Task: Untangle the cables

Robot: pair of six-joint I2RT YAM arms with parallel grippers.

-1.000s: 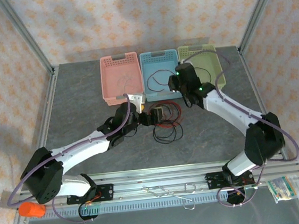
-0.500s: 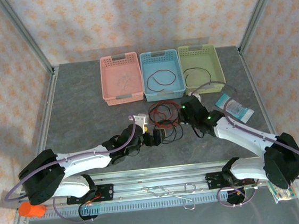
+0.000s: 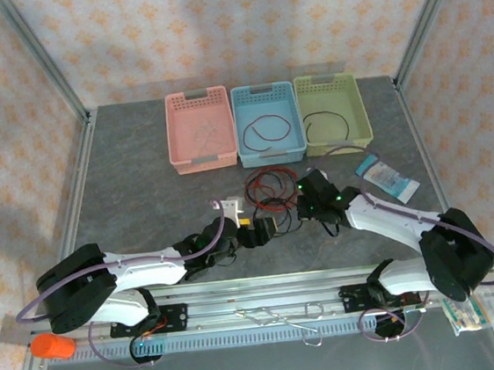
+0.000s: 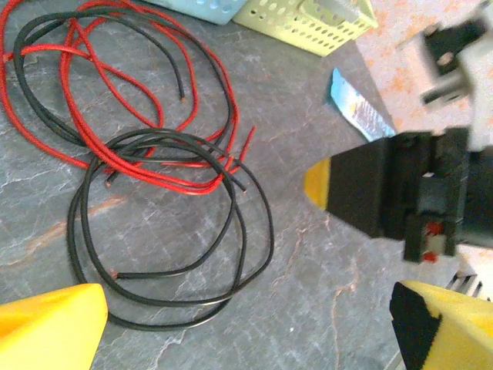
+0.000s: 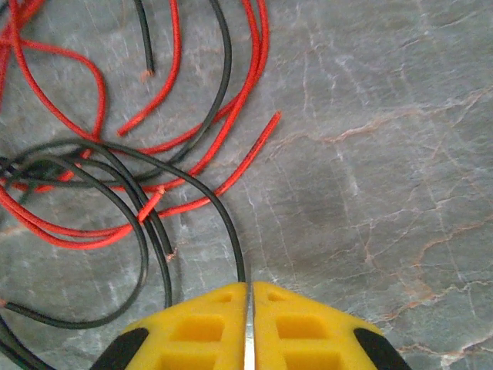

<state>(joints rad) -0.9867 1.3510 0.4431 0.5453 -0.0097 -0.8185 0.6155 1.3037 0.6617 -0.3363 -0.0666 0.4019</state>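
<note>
The cables lie in a tangle mid-table: red loops (image 3: 269, 187) and black loops (image 3: 276, 207). In the left wrist view a black coil (image 4: 166, 223) overlaps red strands (image 4: 115, 154). My left gripper (image 3: 265, 228) sits at the pile's near-left side, open wide, with bare table between its yellow fingers (image 4: 50, 324). My right gripper (image 3: 296, 209) is low at the pile's right edge, its yellow fingers (image 5: 200, 324) pressed together. A black cable (image 5: 223, 212) curves down and vanishes under the left fingertip. I cannot tell whether it is pinched. A red end (image 5: 254, 139) lies just ahead.
Three bins stand at the back: pink (image 3: 176, 131) with a pale wire, blue (image 3: 243, 128) with a red cable, green (image 3: 361, 111) with a black cable. A plastic packet (image 3: 388, 179) lies right of the right arm. The frame rail runs along the near edge.
My right arm swung from the bins down to the pile's right edge, leaving a black cable in the green bin. My left arm drew back toward the near edge.
</note>
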